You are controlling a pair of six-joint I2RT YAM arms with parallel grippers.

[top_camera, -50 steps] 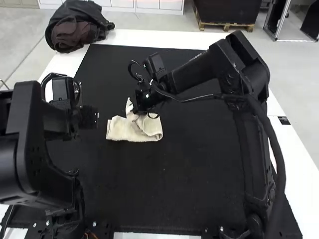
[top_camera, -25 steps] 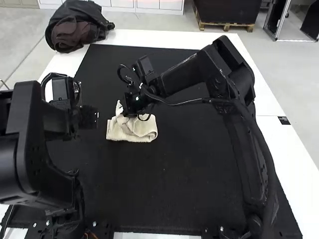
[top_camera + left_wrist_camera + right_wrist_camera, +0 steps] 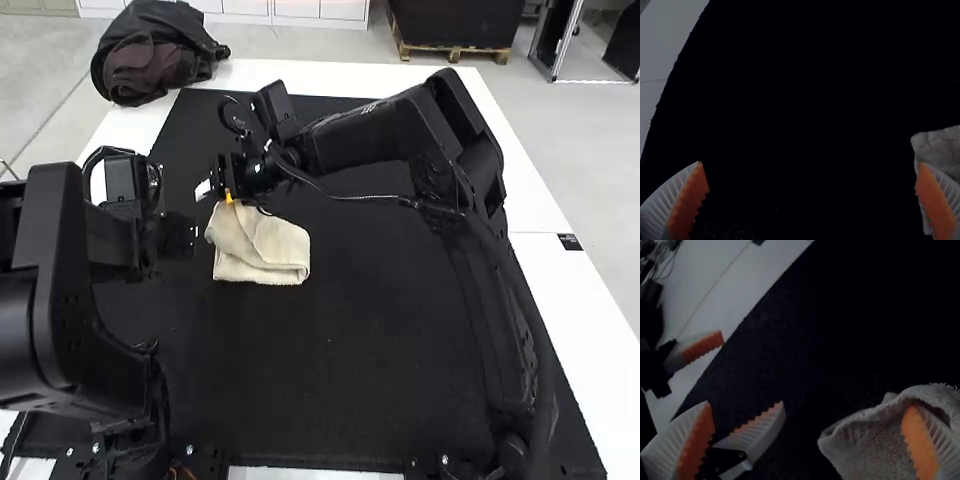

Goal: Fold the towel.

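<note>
Now, in the high view, the right gripper [image 3: 222, 192] stands over the cream towel's [image 3: 262, 243] upper-left edge, left of centre in the frame, having travelled left and slightly up from the earlier frames. The towel's right end has drawn inward, and the raised peak seen before has given way to a broader upper layer draped over a flat lower one. The left gripper [image 3: 178, 236] holds its earlier position, just left of the cloth. Black mat [image 3: 350, 370] extends right of and below the towel, bordered by the white surface [image 3: 590, 310] at the frame's right.

In the left wrist view, the left gripper's [image 3: 811, 163] fingers are spread wide, one overlapping the towel's edge in the picture, the mat running between them to the surface's pale border.

In the right wrist view, the right gripper's [image 3: 808, 405] fingers stand well apart, one against the towel beside its curled rim. The left gripper's open fingers appear near the other, with mat between them and the cloth.
</note>
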